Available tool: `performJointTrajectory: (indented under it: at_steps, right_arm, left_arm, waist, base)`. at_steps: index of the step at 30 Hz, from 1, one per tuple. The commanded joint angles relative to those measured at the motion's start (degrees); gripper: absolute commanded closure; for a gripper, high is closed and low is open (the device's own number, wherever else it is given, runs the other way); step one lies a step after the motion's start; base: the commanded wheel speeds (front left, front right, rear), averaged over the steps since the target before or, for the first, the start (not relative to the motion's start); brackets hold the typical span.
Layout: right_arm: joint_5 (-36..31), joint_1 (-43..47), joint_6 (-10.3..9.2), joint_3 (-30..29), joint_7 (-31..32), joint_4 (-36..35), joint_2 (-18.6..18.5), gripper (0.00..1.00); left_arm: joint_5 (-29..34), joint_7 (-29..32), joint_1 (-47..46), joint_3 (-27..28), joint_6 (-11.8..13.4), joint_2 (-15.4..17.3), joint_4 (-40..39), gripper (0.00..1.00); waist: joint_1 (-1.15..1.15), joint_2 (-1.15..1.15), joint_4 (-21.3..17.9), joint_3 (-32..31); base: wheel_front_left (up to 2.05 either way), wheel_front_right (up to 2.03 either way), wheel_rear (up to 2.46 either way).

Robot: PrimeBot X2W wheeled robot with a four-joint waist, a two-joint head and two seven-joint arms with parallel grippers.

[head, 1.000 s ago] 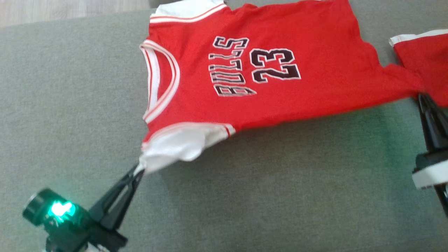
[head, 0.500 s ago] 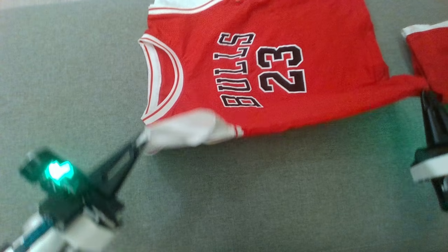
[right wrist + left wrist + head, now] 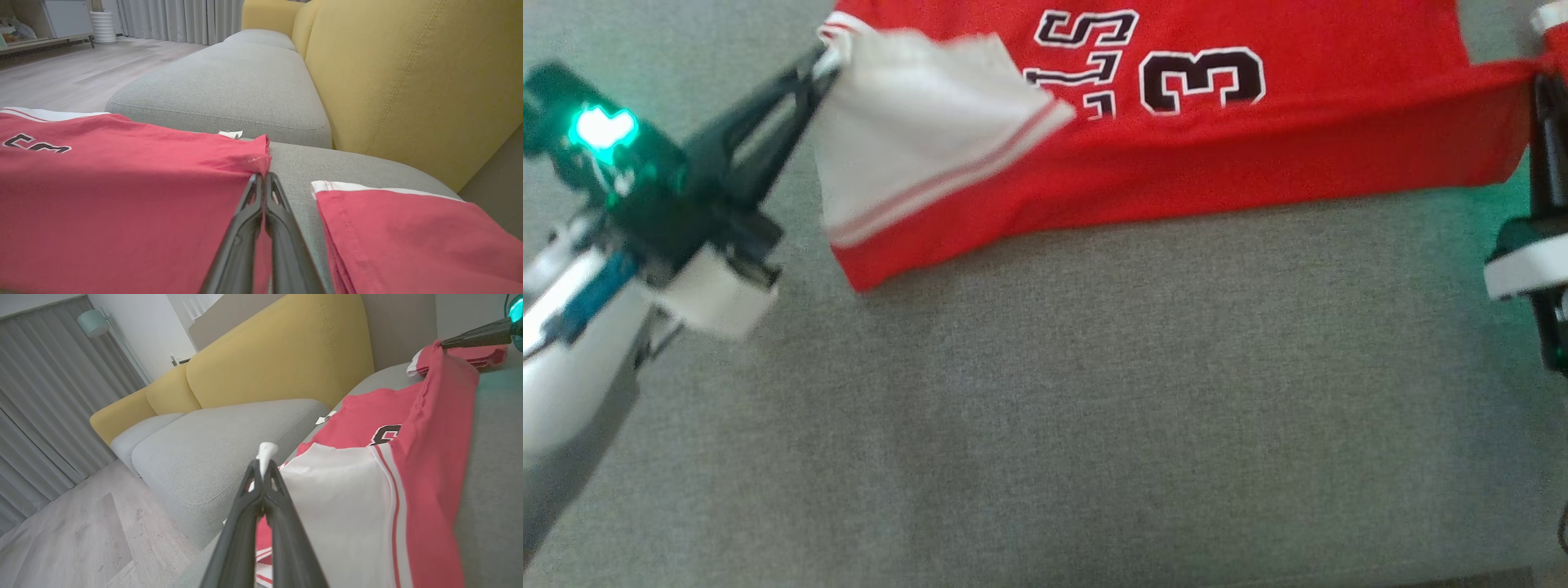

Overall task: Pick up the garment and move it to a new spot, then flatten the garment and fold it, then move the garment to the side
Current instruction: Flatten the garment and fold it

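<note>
Grey woven upholstery [image 3: 1094, 408] is seen across most of the head view. The red garment [image 3: 1258, 155] is spread along the top of that frame, from the upper left to the upper right corner. Black-and-white lettering and a numeral 3 are printed on it and are partly covered by its folded-over near side. A white panel [image 3: 907, 139] with red stripes is turned over the garment's left end, in the upper left of the frame.

The left gripper [image 3: 821, 65] is seen at the upper left, with its two dark fingers pressed together on the white corner. In the left wrist view a tuft of white cloth is pinched between the tips at the centre of the frame. A green light [image 3: 600, 131] is lit on that wrist.

The right gripper [image 3: 1539, 82] is placed at the right edge, closed on the garment's red corner. In the right wrist view the red hem is clamped at mid-frame. The garment's near edge is drawn out between the two grippers.

A second red piece [image 3: 408, 228] with a white hem is laid at the lower right of the right wrist view, near the held corner but apart from it. A yellow backrest [image 3: 408, 81] is seen at the upper right there. Grey curtains [image 3: 32, 396] and a wooden floor [image 3: 61, 539] are shown at the left of the left wrist view.
</note>
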Motion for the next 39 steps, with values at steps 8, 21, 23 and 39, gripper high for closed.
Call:
performJointTrajectory:
  at_steps: [8, 21, 23, 39]
  right_arm:
    - [-0.1, -5.2, -0.04, 1.7, -0.3, 2.7, 1.1, 1.00]
    - [-2.5, -1.4, -0.04, -2.8, -0.3, -1.7, 6.3, 0.00]
    - [-2.8, -0.2, -0.04, -2.6, -0.3, -2.0, 7.2, 0.00]
    - [-1.8, 3.0, -0.04, -1.2, -0.3, -1.2, 9.3, 0.00]
  left_arm:
    - [0.8, -0.3, -10.2, 1.1, -0.3, -1.9, 8.0, 1.00]
    - [-3.0, -0.3, 5.3, 14.0, 9.4, -10.9, 5.1, 0.00]
    - [-3.6, -0.3, 9.4, 15.4, 10.1, -12.5, 4.0, 0.00]
    - [-9.5, 3.1, 22.0, 16.3, 8.1, -21.1, 16.5, 0.00]
  waist:
    - [-0.02, 0.00, -0.3, 3.9]
    - [-0.02, 0.00, 0.0, 2.0]
    - [-0.02, 0.00, 0.0, 1.2]
    - [-0.02, 0.00, -2.3, -3.5]
  base:
    - [0.00, 0.00, 0.00]
    - [0.00, 0.00, 0.00]
    - [0.00, 0.00, 0.00]
    - [0.00, 0.00, 0.00]
